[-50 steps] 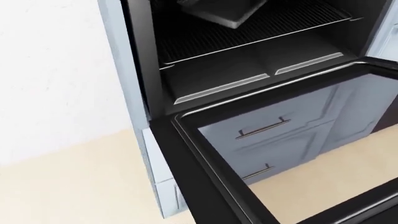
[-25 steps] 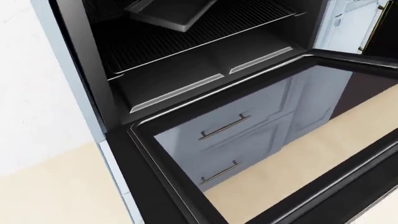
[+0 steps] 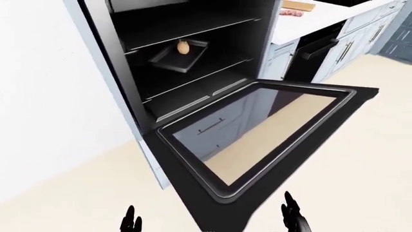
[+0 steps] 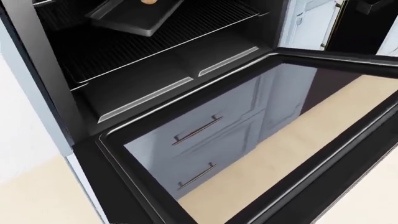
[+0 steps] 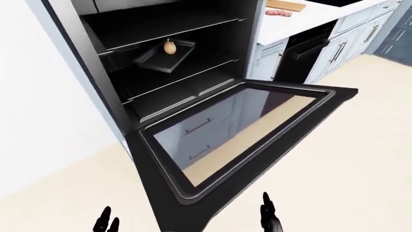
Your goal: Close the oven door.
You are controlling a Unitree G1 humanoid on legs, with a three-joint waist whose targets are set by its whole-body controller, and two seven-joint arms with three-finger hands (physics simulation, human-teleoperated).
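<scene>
The oven door (image 3: 257,140) hung fully open, folded down flat and level out of the oven (image 3: 187,53), its black frame surrounding a large glass pane through which pale blue drawer fronts with bar handles showed. The door's hinged edge met the lower lip of the oven cavity, and its free edge reached toward the bottom of the left-eye view. Inside the cavity a dark baking tray (image 3: 179,55) rested tilted on a wire rack (image 4: 155,39), and a small tan, rounded food item (image 3: 183,47) sat on the tray near its upper edge. To the right of the oven a white countertop (image 3: 315,19) ran along pale blue cabinets (image 3: 357,36), with a wooden board (image 5: 286,5) and a reddish item (image 5: 278,13) lying near the countertop's top edge. The left hand (image 3: 131,222) showed at the bottom edge of the left-eye view, beside the door's left corner, fingers pointing upward and spread, gripping nothing. The right hand (image 3: 293,220) stood likewise at the bottom edge, just beside the door's free edge, fingers raised and apart, closed on nothing. Whether either hand touched the door could not be told. The floor (image 3: 361,159) was a pale beige.
</scene>
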